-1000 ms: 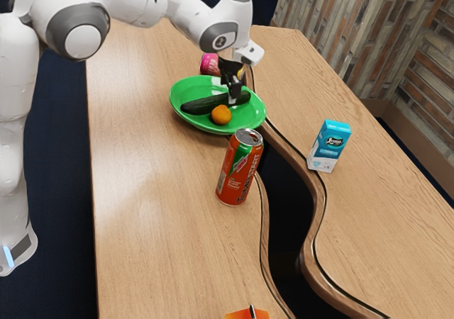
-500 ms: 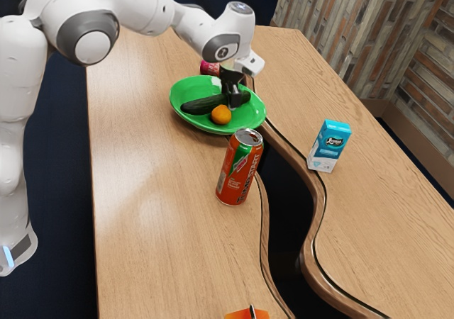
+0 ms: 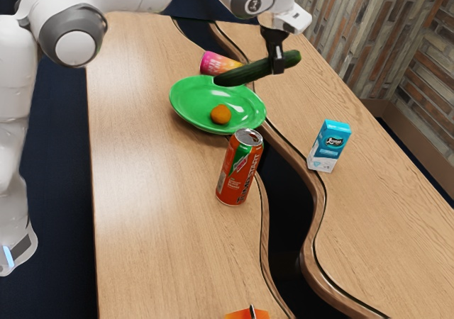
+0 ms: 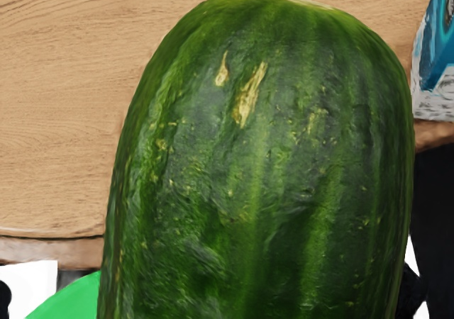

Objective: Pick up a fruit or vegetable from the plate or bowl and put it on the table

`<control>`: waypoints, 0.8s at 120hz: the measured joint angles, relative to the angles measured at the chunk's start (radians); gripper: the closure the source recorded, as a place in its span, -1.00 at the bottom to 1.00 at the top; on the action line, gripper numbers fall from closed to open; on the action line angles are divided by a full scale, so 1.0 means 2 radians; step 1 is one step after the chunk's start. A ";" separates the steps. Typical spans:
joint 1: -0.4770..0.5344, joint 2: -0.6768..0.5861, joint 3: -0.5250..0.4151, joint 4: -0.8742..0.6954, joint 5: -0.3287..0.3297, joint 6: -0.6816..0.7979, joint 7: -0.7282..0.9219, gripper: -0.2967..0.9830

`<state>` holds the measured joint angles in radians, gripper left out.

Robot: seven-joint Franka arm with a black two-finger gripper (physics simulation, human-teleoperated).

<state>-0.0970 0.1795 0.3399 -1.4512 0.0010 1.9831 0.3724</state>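
Wooden bench [image 3: 149,170], carrying a green plate [image 3: 186,96]. Cucumber [image 3: 245,75], raised above the bench and tilted, clamped between the 2 fingers of the end effector [image 3: 279,68]. Red can [image 3: 235,174], upright near the plate; blue-and-white carton [image 3: 330,145], upright, toward the exterior view's right; pink cylinder [image 3: 216,63], probably a can. 1 orange fruit [image 3: 220,114], on the plate.

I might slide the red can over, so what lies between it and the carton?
A dark gap in the table, as the exterior view shows.
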 joint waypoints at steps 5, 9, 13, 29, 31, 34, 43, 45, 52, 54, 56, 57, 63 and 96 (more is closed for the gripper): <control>-0.025 -0.013 0.001 0.005 0.000 -0.008 0.000 0.24; -0.038 -0.024 0.002 0.018 0.000 -0.017 0.000 0.23; -0.046 -0.038 0.004 0.038 0.001 -0.035 -0.001 0.23; -0.045 -0.071 0.003 0.079 0.005 -0.102 -0.009 0.23; -0.047 -0.075 0.003 0.082 0.007 -0.108 -0.011 0.23; -0.051 -0.080 0.002 0.084 0.012 -0.115 -0.014 0.24; -0.068 -0.092 0.002 0.087 0.031 -0.134 -0.028 0.24; -0.071 -0.091 0.002 0.087 0.034 -0.137 -0.031 0.25; -0.075 -0.081 -0.001 0.088 0.042 -0.145 -0.044 0.25; -0.077 -0.076 -0.001 0.088 0.043 -0.146 -0.048 0.25; -0.079 -0.071 -0.002 0.088 0.044 -0.148 -0.051 0.24; -0.080 -0.069 -0.004 0.088 0.045 -0.148 -0.053 0.23; -0.105 -0.055 -0.018 0.088 0.047 -0.148 -0.064 0.23; -0.246 0.011 -0.028 0.124 0.032 -0.120 -0.110 0.32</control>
<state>-0.5881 0.2024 0.2836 -1.2034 0.0653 1.7436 0.1522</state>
